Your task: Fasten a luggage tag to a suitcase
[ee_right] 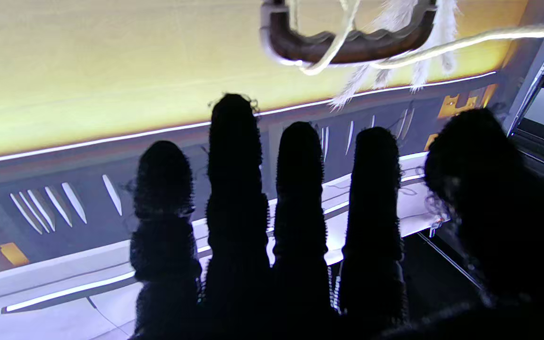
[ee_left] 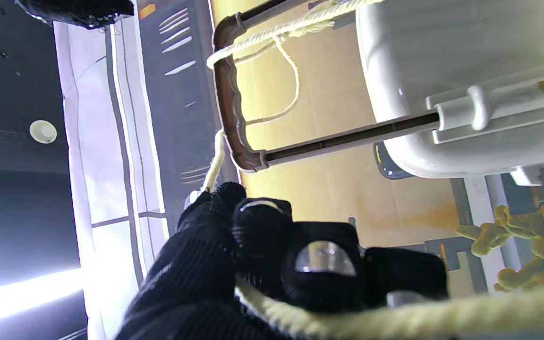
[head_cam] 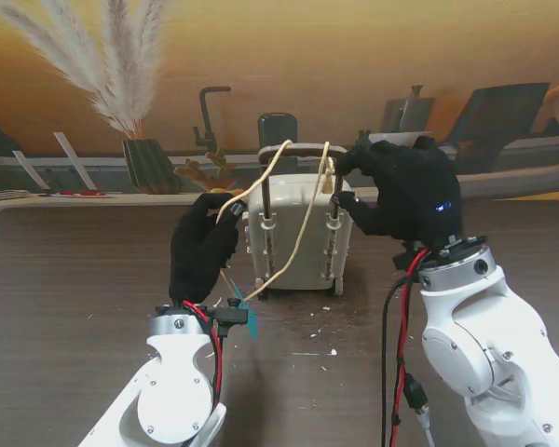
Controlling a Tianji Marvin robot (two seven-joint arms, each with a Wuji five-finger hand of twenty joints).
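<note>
The left hand is pinching the limp cord — soft, slippery — looping the suitcase handle; the right hand is hovering, fingers spread.

Suitcase: cream-white shell, glossy
Suitcase handle: dark brown grip on dark rods
Cord: pale cream, twisted strands
Luggage tag: teal-blue, only a small edge shows
Left hand: black knitted glove with a fine ribbed weave
Right hand: black knitted glove, one small blue light on its back
Arms: white casings, with red and black cables
Table: dark brown wood grain, scattered with pale specks
Backdrop wall: warm orange-yellow, with dark grey silhouettes
Pampas plumes: pale beige-white, feathery
</note>
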